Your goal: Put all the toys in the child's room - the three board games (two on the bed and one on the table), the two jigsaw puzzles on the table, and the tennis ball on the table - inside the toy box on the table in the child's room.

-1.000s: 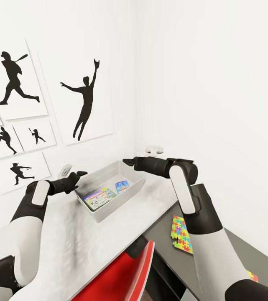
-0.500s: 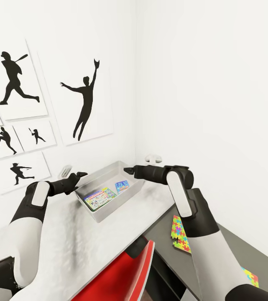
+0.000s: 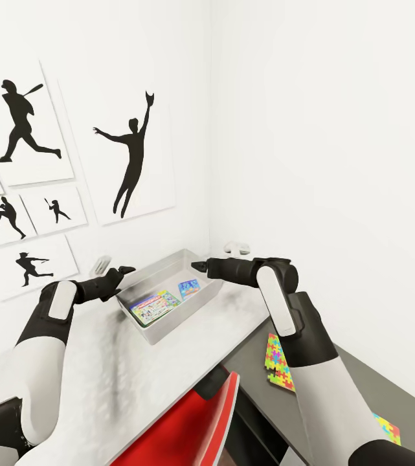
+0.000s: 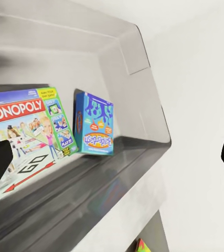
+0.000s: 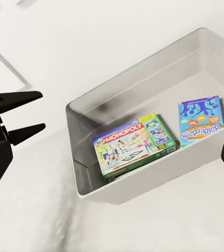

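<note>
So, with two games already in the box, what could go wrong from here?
1. The right gripper sits close to the toy box rim; a careless swing might bump and shift the box.
2. One jigsaw puzzle lies on the lower grey surface beside the right arm; the arm's elbow might sweep it.
3. The red chair is tucked under the table near the robot's front, so moving the base could catch it.

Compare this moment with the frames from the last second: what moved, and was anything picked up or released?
The right gripper sank slightly and drew back toward the robot at the toy box's far rim. Nothing was taken or let go. The left gripper, the two game boxes in the box and the jigsaw puzzle stayed put.
</note>
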You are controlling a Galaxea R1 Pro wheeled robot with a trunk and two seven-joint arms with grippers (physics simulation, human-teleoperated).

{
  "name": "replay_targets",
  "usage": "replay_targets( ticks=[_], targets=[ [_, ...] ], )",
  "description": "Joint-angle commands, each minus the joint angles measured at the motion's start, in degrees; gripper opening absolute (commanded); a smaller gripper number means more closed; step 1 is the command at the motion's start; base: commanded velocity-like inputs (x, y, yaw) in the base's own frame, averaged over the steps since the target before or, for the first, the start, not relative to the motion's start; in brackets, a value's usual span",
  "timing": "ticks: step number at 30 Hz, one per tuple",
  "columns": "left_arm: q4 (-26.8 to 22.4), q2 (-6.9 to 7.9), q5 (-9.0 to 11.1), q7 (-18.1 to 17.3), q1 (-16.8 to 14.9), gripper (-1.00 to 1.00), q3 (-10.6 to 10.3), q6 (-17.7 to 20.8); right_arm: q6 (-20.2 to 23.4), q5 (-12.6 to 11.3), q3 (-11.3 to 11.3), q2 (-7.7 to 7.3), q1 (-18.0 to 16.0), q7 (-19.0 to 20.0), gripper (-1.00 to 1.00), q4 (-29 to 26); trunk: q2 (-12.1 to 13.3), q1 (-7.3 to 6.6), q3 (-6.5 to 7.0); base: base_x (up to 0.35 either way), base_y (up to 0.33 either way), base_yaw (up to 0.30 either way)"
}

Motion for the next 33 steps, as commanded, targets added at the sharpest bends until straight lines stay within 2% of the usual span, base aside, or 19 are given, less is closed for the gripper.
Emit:
replay_targets(
  ticks=[1, 33],
  targets=[
    [0.0, -0.02, -0.4, -0.4, -0.1, 1.00, 0.2, 0.3, 0.2, 0.0, 0.0, 0.02, -0.1, -0.1, 1.00, -0.1, -0.1, 0.03, -0.11, 0.000, 0.000, 0.000],
    [0.0, -0.01, -0.4, -0.4, -0.1, 1.00, 0.3, 0.3, 0.2, -0.1, -0.1, 0.02, -0.1, -0.1, 1.00, -0.3, -0.1, 0.03, 0.76, -0.019, 0.011, 0.000]
  ],
)
